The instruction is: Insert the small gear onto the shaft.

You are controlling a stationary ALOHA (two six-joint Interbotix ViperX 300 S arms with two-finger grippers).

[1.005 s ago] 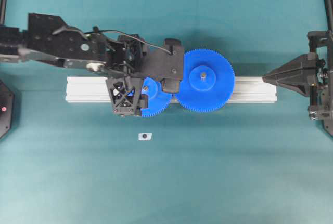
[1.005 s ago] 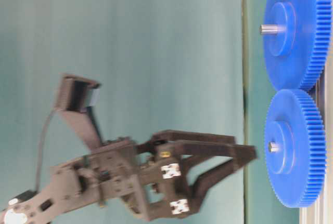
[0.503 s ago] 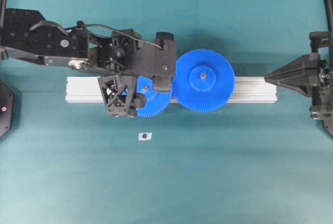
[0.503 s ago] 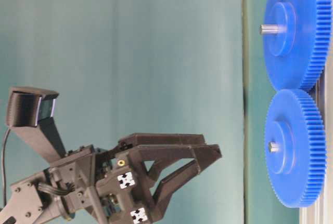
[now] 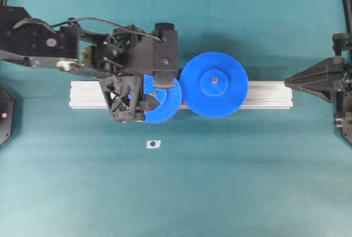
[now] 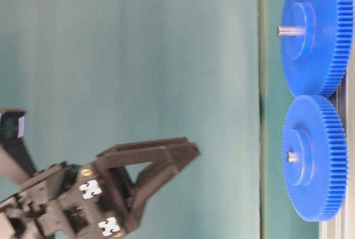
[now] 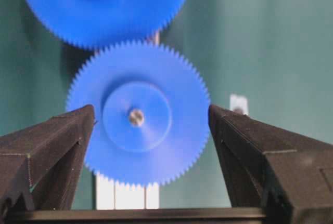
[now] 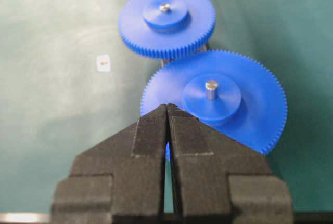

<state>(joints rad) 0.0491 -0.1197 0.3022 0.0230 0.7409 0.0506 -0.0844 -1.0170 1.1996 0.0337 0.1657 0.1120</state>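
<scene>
My left fingers (image 7: 148, 130) stand wide and hold nothing; in the left wrist view the two black pads frame the small gear (image 7: 138, 112) from 9 and 3 o'clock, well clear of its teeth. The gear already sits on the shaft (image 7: 136, 116), whose silver tip shows through the centre hole, so I judge the step in hand to be backing away cleanly. To do that well I should leave the fingers spread, pull straight off along the pin's line, and let neither pad brush the toothed rim and rock the gear. My right fingers (image 8: 167, 110) are pressed together with nothing between them, parked at 6 o'clock of the larger gear (image 8: 244, 112) in the right wrist view, and need do nothing. The small gear is a blue plastic disc with fine teeth all round and a raised round hub. In the overhead view it lies on the ribbed aluminium rail (image 5: 264, 95), at 9 o'clock of the larger gear, their teeth meeting. The table-level view shows its face parallel to the larger one's, so it looks seated square. A small white tag (image 5: 153, 144) lies on the teal desk (image 5: 247, 182) at 6 o'clock of the rail.
</scene>
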